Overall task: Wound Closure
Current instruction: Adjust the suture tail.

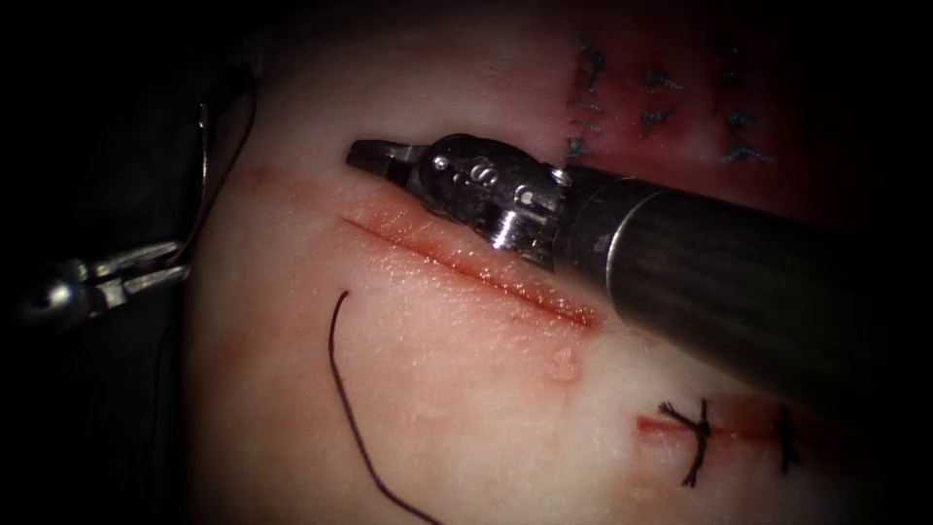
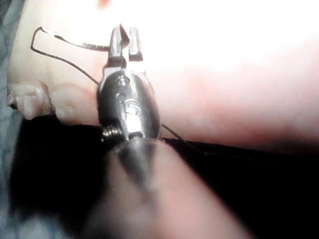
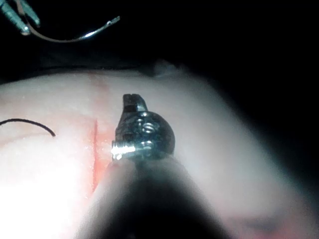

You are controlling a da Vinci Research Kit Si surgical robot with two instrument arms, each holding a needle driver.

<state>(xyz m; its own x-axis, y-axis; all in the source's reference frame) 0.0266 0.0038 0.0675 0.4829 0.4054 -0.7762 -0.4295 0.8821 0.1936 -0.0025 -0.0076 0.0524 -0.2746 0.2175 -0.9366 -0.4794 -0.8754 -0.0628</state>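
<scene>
While my left tool [image 1: 155,272] grips the needle [image 1: 209,165] off the tissue's [image 1: 466,389] left edge, its curve stands upright. My right tool [image 1: 374,160] hovers clenched and empty just beyond the cut [image 1: 466,267].

Endoscope view: from above and in front of the tissue [image 1: 457,389], facing the cut [image 1: 466,267]. The 2 wrist views: each very close, along its own shaft toward its jaws. Shared by all 3: the needle [image 1: 206,185], tissue surface.

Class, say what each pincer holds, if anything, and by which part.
Left pincer holds the needle near one end, off the tissue. Right pincer holds nothing.
</scene>
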